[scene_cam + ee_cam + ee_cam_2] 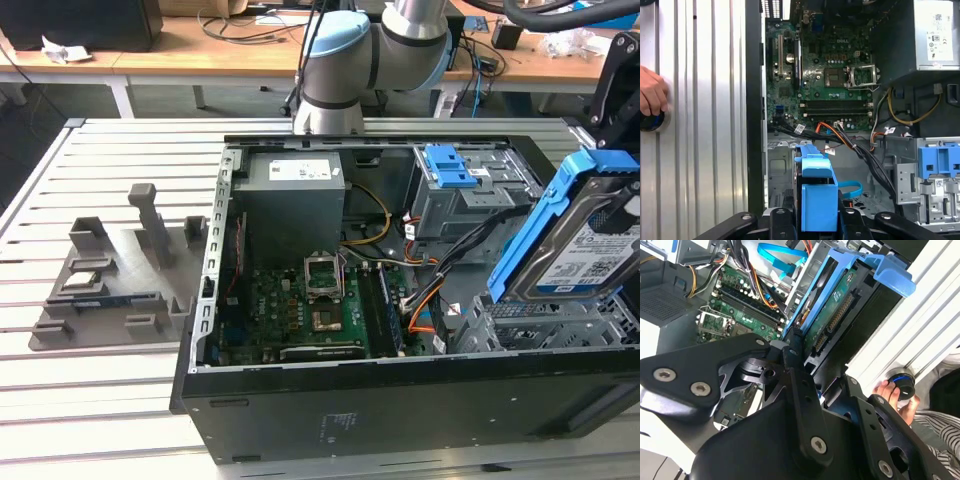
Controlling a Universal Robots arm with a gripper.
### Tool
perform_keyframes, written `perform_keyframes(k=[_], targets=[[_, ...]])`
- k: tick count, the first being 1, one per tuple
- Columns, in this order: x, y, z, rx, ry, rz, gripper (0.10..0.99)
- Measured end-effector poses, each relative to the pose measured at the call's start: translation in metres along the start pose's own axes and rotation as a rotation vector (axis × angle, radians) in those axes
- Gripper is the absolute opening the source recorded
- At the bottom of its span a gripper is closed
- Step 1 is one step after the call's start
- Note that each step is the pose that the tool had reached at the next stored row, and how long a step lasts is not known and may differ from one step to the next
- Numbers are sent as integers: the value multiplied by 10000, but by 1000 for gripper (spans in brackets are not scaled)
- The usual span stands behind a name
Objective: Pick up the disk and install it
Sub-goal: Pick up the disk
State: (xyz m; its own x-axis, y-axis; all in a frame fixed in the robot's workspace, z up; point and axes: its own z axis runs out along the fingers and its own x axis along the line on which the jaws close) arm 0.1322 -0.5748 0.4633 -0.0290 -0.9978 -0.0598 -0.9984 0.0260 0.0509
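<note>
While its jaws press closed on the blue plastic carrier bracket [556, 205], the black gripper [817, 224] holds the flat silver-metal disk [598, 252] tilted above the grey perforated drive bay [545, 325] of the open black computer case [400, 420].

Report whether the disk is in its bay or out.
Out. The tool holds the disk tilted on edge over the drive bay; most of it stands above the bay's rim.
</note>
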Motion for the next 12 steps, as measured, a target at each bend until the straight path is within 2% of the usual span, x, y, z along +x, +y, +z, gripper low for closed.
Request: perform_keyframes(k=[4, 8, 12], targets=[[2, -2, 41, 0, 1, 0, 369], [7, -6, 119, 0, 0, 0, 369], [8, -17, 141, 0, 0, -3, 369]])
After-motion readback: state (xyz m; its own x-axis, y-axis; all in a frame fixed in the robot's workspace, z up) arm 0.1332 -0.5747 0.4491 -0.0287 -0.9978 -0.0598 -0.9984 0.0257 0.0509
